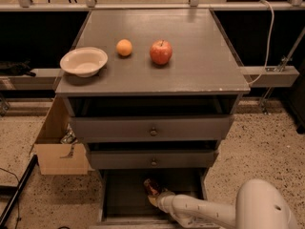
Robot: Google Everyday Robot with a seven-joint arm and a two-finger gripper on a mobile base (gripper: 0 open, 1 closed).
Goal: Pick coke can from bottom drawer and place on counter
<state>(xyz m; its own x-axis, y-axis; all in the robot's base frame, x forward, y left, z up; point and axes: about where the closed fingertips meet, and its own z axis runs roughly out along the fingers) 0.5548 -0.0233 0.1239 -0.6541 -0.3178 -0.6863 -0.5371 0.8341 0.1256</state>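
Observation:
The coke can point(151, 187) is a small red can held in my gripper inside the open bottom drawer point(125, 194), near its middle back. My gripper point(156, 197) is inside the drawer at the end of the white arm point(200, 211), which reaches in from the lower right. It sits right at the can's front side and partly hides it. The grey counter point(190, 66) is the cabinet's top, high above the drawer.
On the counter stand a white bowl point(84, 61), an orange point(124, 47) and a red apple point(161, 52). Two shallower drawers with knobs point(153, 131) overhang the bottom drawer. An open cardboard box point(57, 144) stands to the left of the cabinet.

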